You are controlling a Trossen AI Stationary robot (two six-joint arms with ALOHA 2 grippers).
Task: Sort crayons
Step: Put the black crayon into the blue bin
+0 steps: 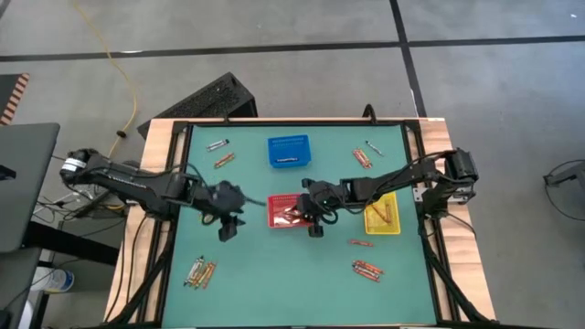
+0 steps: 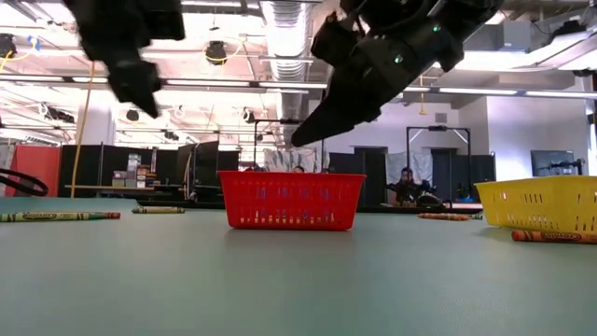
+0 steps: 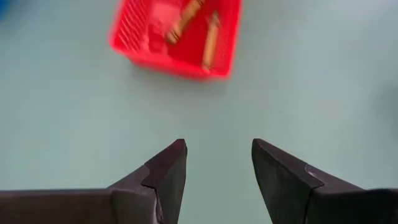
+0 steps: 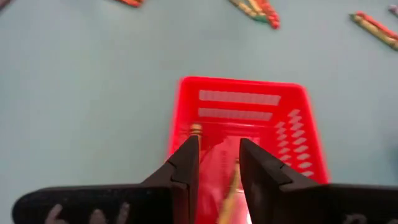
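The red basket [image 1: 291, 210] stands mid-table with a few orange-red crayons [image 3: 210, 37] lying in it. My right gripper [image 4: 219, 140] hangs above the red basket, its fingers a little apart and empty; it also shows in the high view [image 1: 315, 227]. My left gripper [image 3: 217, 146] is open and empty, above bare mat to the left of the red basket, and shows in the high view [image 1: 228, 228]. Loose crayons lie on the mat at the far left [image 1: 219, 153], far right [image 1: 364, 155], near left [image 1: 201, 272] and near right [image 1: 366, 269].
A blue basket [image 1: 288, 151] stands behind the red one and looks empty. A yellow basket [image 1: 382, 216] stands to the right with crayons in it. The table has a raised dark frame [image 1: 416, 183]. In the low view, crayons [image 2: 56, 216] lie flat at the left.
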